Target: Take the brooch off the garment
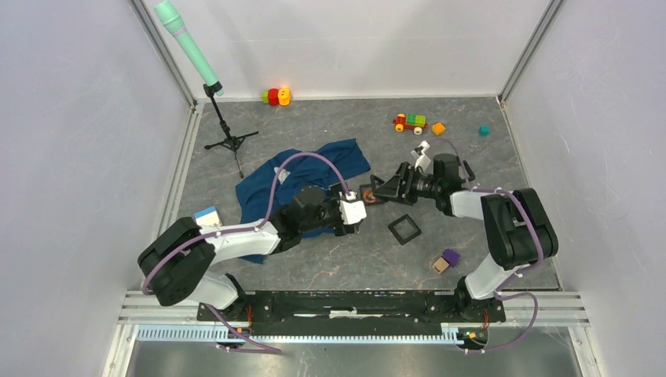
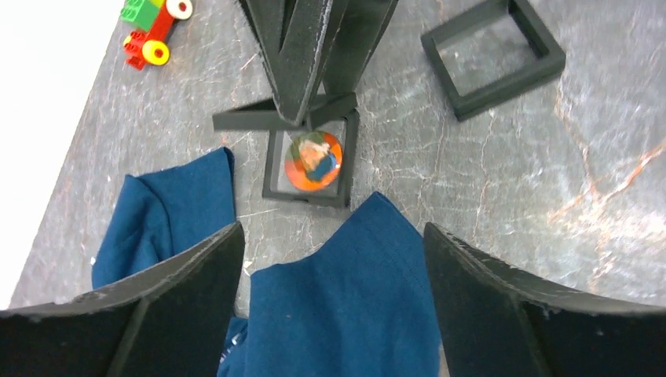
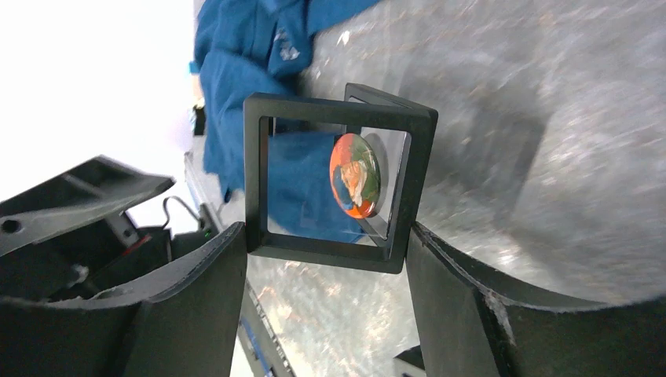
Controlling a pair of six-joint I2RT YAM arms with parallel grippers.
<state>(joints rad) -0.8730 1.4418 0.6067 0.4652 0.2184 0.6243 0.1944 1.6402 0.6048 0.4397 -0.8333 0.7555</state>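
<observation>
Both arms reach inward from their bases over the tabletop (image 1: 353, 263), and their claws nearly meet at its middle. The left arm (image 1: 236, 238) lies low and stretches to the right. The left claw (image 2: 334, 306) points forward and down, its jaws spread wide with nothing gripped between them. The right arm (image 1: 503, 224) folds at the elbow and reaches left. The right claw (image 3: 326, 239) pinches a frame (image 3: 256, 181) between its two fingers, the jaws fairly wide.

Fig.: my remote workstation, apparently a robotics lab cell. White panels (image 1: 353, 39) on aluminium posts (image 1: 166, 53) wall in a grey tabletop (image 1: 330, 263); right of the tripod (image 1: 229, 140) sits a toy train (image 1: 410, 122), behind it the back panel.
</observation>
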